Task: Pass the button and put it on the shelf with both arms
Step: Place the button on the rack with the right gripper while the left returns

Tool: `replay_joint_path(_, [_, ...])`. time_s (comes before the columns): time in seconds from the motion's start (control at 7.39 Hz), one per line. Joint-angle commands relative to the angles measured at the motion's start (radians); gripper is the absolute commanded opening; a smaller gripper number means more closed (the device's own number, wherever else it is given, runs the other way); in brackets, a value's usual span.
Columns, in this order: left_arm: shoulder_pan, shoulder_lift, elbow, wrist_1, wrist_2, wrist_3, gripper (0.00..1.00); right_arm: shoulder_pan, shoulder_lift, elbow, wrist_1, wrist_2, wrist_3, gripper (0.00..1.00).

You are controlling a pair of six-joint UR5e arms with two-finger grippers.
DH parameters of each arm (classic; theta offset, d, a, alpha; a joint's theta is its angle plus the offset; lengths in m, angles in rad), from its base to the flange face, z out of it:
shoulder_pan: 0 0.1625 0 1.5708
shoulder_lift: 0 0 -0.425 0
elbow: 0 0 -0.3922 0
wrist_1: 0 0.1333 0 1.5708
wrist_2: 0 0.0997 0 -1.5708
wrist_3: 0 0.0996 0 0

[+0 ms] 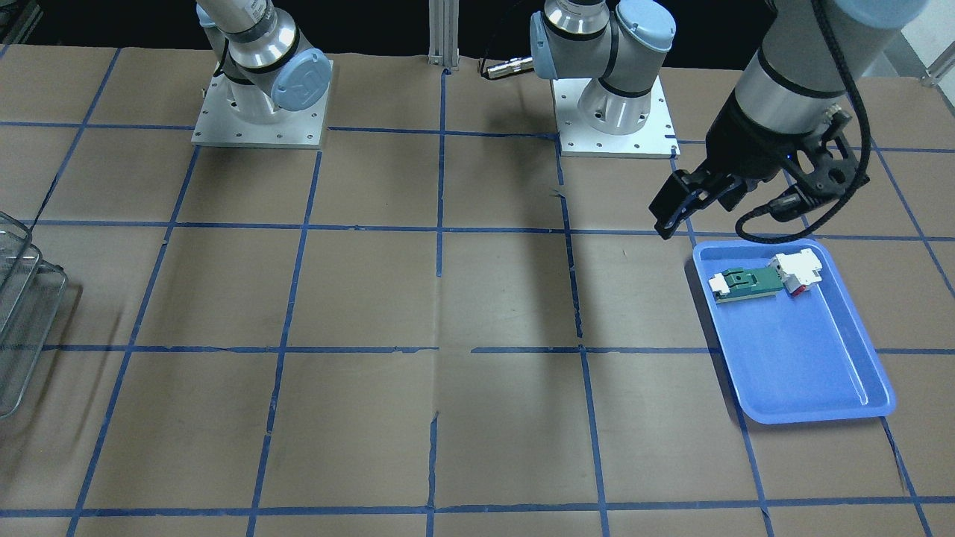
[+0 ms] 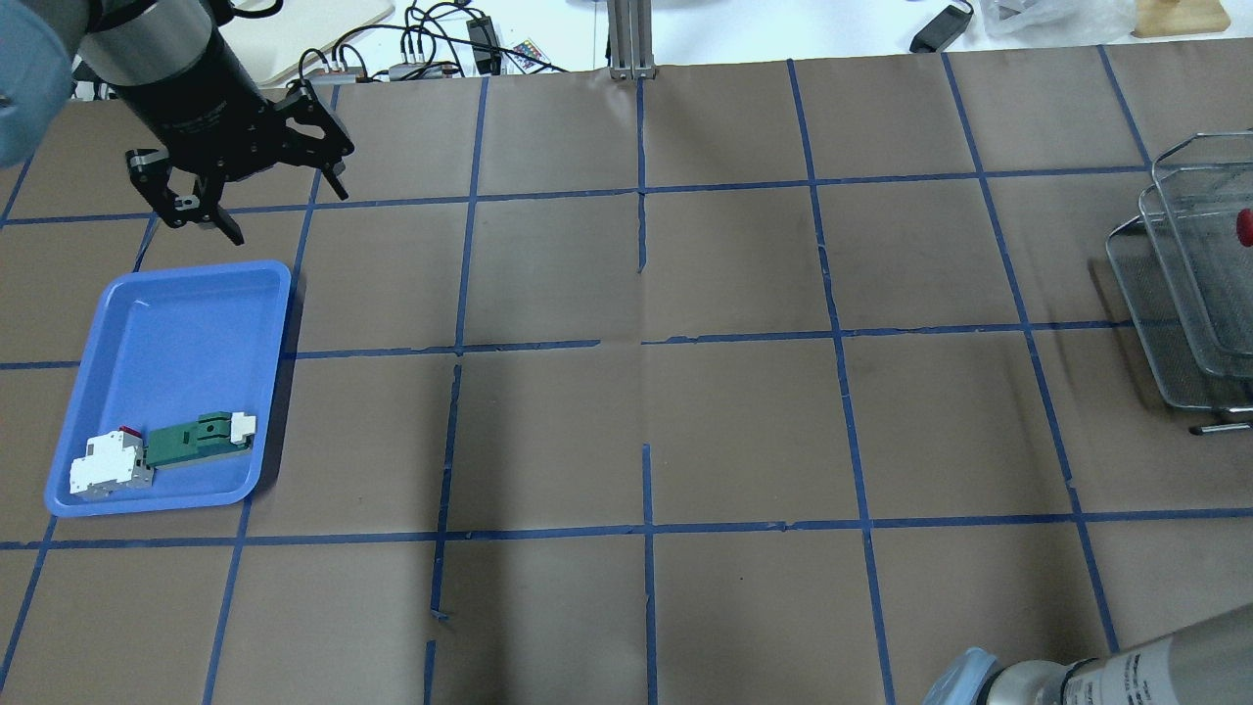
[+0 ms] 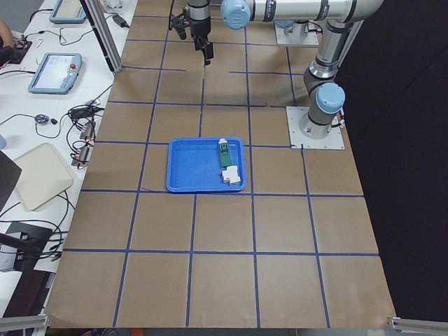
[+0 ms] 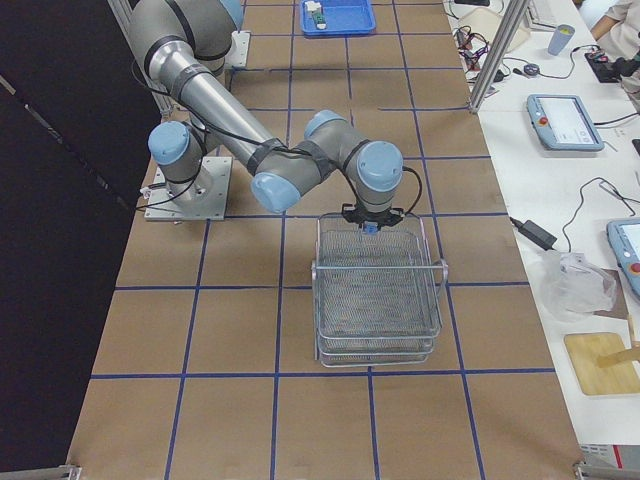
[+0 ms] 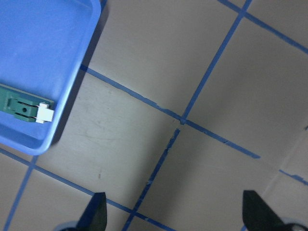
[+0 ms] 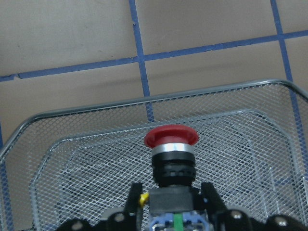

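— Where is the button [image 6: 171,137]?
— The right gripper [image 6: 172,204] pinches its black body between both fingers [image 6: 208,195], red cap pointing outward, over the mesh of the shelf [image 6: 72,159] at the right end of the worktop [image 2: 744,431].
— And the left gripper [image 2: 286,212]?
— Its fingers are spread wide around nothing, hovering just beyond the far edge of the blue tray [image 2: 176,323] on the left. A green-and-white part [image 2: 201,438] and a white-and-red block [image 2: 110,463] lie side by side in the tray's near end.

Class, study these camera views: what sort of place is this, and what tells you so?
Probably a robotics research lab: a left arm and right arm bolted to a paper-covered table taped into a blue grid, with teach pendants and loose cables on the side bench.
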Motion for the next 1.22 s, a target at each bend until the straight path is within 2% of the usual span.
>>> replay_joint_path(0.0, [-0.004,0.058,0.004,-0.052,0.030,0.040,1.00,-0.004,0.003,0.002,-0.004,-0.003,0.009,0.67])
replay_joint_path(0.14, [-0.003,0.055,-0.017,-0.063,0.032,0.050,1.00,-0.004,-0.002,0.005,-0.003,-0.001,0.024,0.95])
replay_joint_path(0.27, [-0.004,0.053,-0.051,-0.063,0.027,0.059,1.00,-0.004,-0.003,0.005,-0.001,-0.003,0.060,1.00])
replay_joint_path(0.54, [-0.007,0.090,-0.114,-0.060,0.022,0.324,1.00,0.004,-0.020,0.007,0.010,-0.003,0.090,1.00])
replay_joint_path(0.68, [-0.003,0.093,-0.109,-0.058,0.022,0.400,1.00,0.016,-0.046,0.016,0.016,0.000,0.146,1.00])
replay_joint_path(0.95, [0.007,0.101,-0.097,-0.090,0.021,0.415,1.00,0.132,-0.121,0.020,0.084,-0.015,0.334,1.00])
replay_joint_path(1.08, [0.007,0.101,-0.097,-0.095,0.019,0.428,1.00,0.206,-0.163,0.022,0.100,-0.086,0.481,1.00])
